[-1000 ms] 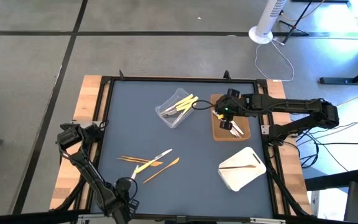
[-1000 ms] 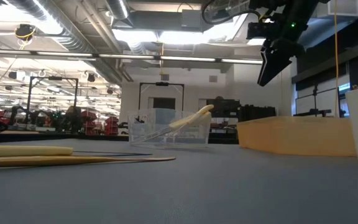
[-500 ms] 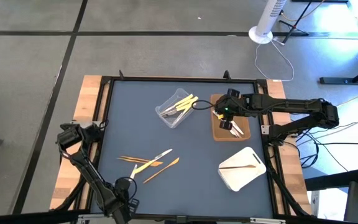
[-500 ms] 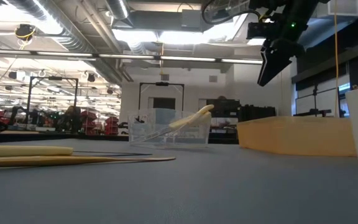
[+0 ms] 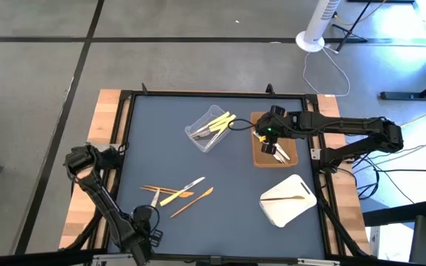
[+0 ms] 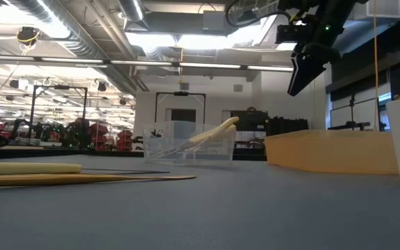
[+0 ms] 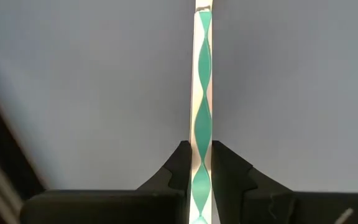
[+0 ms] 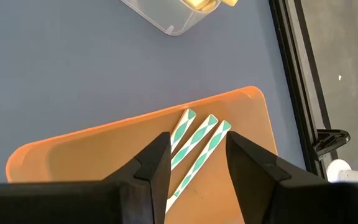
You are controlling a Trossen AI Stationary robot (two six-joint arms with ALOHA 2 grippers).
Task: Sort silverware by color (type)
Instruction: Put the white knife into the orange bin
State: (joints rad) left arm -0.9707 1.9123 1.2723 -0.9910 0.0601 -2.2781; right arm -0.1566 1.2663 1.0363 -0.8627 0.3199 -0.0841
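Note:
My left gripper (image 5: pixel 148 213) is at the near left of the blue mat, shut on a green-and-white-handled utensil (image 7: pixel 202 93) that runs straight ahead of its fingers. Beside it, loose pale yellow, orange-brown and silver utensils (image 5: pixel 177 193) lie flat on the mat. My right gripper (image 8: pixel 197 155) hangs open well above the brown tray (image 5: pixel 261 157) and touches nothing. Below its fingers, three green-and-white-handled utensils (image 8: pixel 201 144) lie side by side in that tray. The low view shows this gripper (image 6: pixel 301 75) high over the tray (image 6: pixel 332 153). My left gripper pinches the utensil between its two fingers at the utensil's near end (image 7: pixel 202 152). The fingers come from the table's near side and lie along it. The rest of the utensil (image 5: pixel 154 196) points toward the far edge. Whether it rests on the mat, I cannot tell.
A clear tub (image 5: pixel 208 130) at mid-table holds pale yellow and silver utensils, some sticking out over its rim. A white tray (image 5: pixel 291 210) at near right carries one orange-brown utensil (image 5: pixel 282 198). A black frame (image 5: pixel 213 94) edges the mat. Bare mat lies between the tub and the loose pile.
My left arm has shifted a little toward the table's left and far side. A short silver length now shows ahead of its gripper in the high view. My right arm has kept still.

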